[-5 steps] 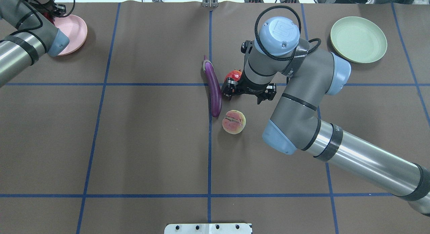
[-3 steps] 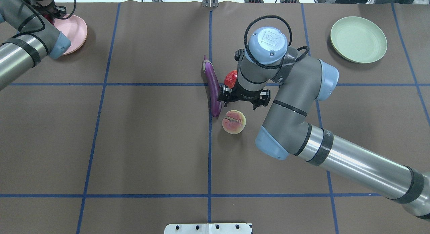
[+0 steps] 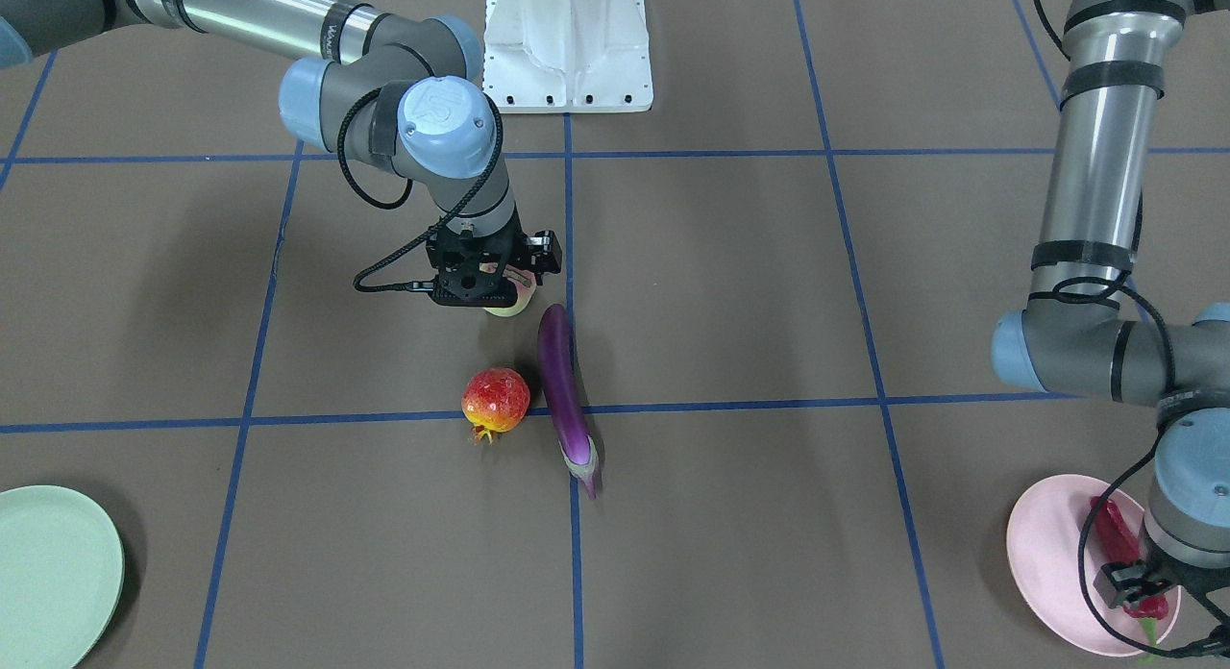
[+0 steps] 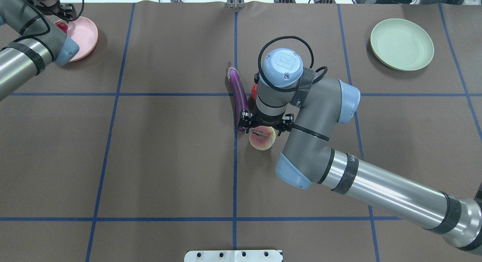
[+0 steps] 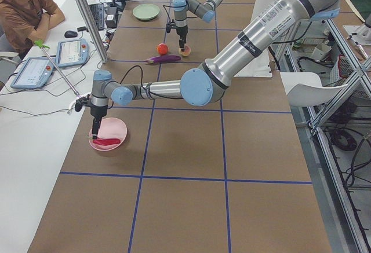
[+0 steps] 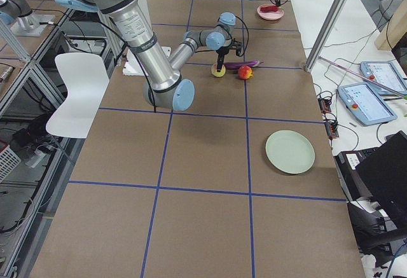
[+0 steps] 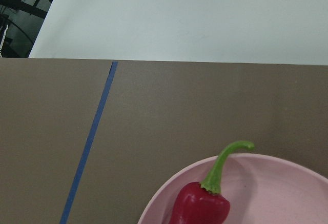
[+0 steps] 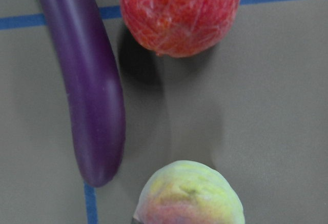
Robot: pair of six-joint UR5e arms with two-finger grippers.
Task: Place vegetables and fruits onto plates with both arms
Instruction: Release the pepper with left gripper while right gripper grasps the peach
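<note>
Chili (image 7: 201,207) on a plate (image 7: 287,190); eggplant (image 3: 560,390) beside pomegranate (image 3: 496,399).

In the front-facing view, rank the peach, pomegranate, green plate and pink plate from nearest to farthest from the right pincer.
1. Peach: directly under the right pincer.
2. Pomegranate: a little nearer the camera, at mid-table.
3. Green plate: the table corner on the robot's right.
4. Pink plate: farthest, the corner on the robot's left.
</note>
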